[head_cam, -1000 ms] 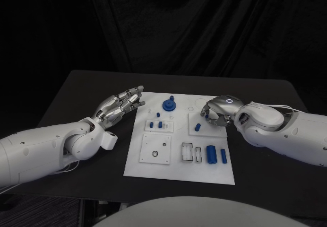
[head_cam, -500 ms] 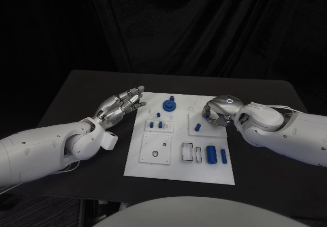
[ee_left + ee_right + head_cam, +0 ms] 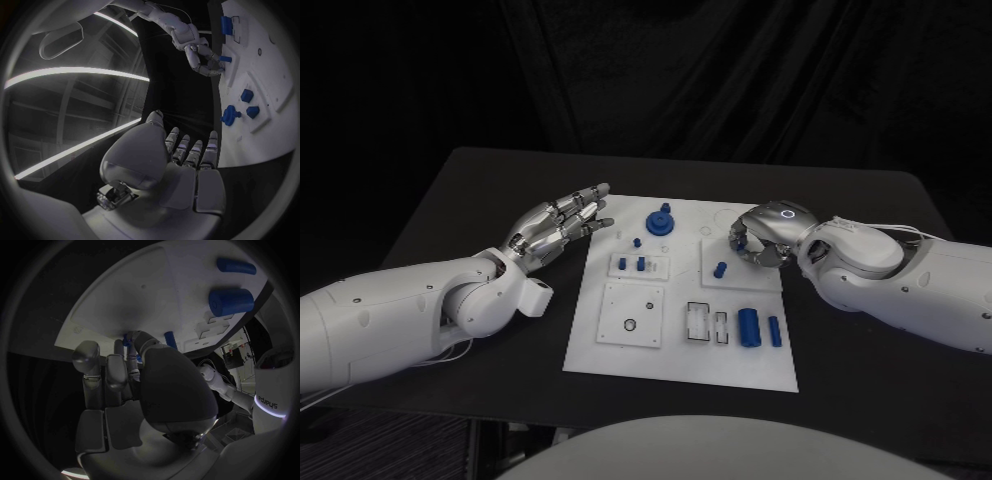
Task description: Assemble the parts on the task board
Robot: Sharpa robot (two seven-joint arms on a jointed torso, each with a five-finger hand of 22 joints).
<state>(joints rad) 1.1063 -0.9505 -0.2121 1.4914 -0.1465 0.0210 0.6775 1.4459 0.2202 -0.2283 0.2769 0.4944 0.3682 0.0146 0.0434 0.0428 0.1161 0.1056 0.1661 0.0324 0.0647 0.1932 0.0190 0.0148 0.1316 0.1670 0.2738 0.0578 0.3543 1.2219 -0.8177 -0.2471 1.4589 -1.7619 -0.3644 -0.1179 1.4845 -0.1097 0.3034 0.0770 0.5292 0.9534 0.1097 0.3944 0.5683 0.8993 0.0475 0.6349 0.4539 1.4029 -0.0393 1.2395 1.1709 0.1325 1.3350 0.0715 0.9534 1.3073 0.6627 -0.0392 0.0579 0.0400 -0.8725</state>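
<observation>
Early going: several blue parts (image 3: 749, 325) lie loose on the task board (image 3: 681, 365), left hand (image 3: 560, 226) spread and empty, right hand (image 3: 759, 240) curled at centre-right, grasp unclear.

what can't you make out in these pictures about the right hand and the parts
- Whether the right hand holds a part: head view, curled fingers cover it; right wrist view, palm blocks fingertips.
- Small blue peg by that hand: too small to tell whether seated.
- Task board: cut off by left wrist view's rim.

Matt white task board (image 3: 678, 350), blue plastic-looking parts (image 3: 749, 324), matt black table (image 3: 473, 190), metallic silvery left robot hand (image 3: 560, 225).
</observation>
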